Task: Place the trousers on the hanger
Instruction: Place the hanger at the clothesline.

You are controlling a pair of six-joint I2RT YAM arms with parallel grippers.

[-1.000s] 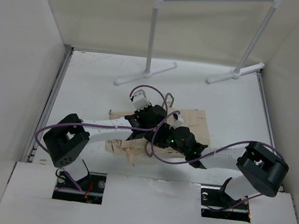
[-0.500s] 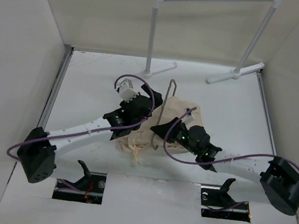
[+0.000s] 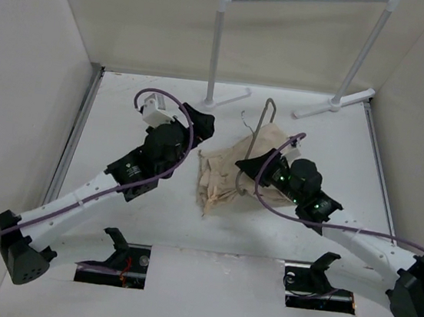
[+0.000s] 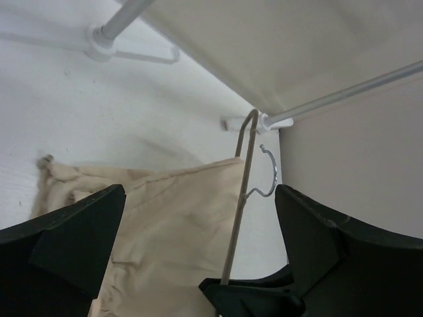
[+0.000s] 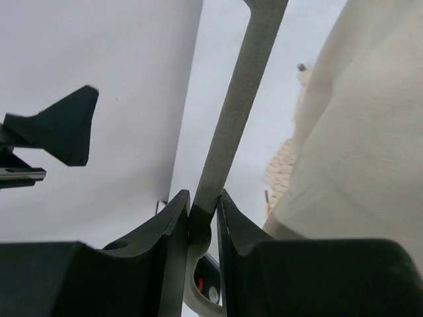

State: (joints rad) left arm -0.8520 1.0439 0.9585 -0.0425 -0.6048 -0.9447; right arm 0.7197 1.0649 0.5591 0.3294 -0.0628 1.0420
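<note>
the trousers (image 3: pixel 224 172) are a crumpled beige heap in the middle of the white bench (image 3: pixel 125 109), gathered into folds, with a frayed-looking end trailing toward the near edge. their upper part rises against the hanger (image 3: pixel 256 138), a thin grey-brown frame standing on end and leaning slightly, its wire hook (image 4: pixel 265 177) curling off to the side. in the left wrist view the cloth's top edge runs straight up to the hanger's side. the right hand (image 5: pixel 201 198) is clamped on the hanger's flat bar. the left hand (image 4: pixel 198 193) hovers just left of the trousers, fingers wide apart, holding nothing.
</note>
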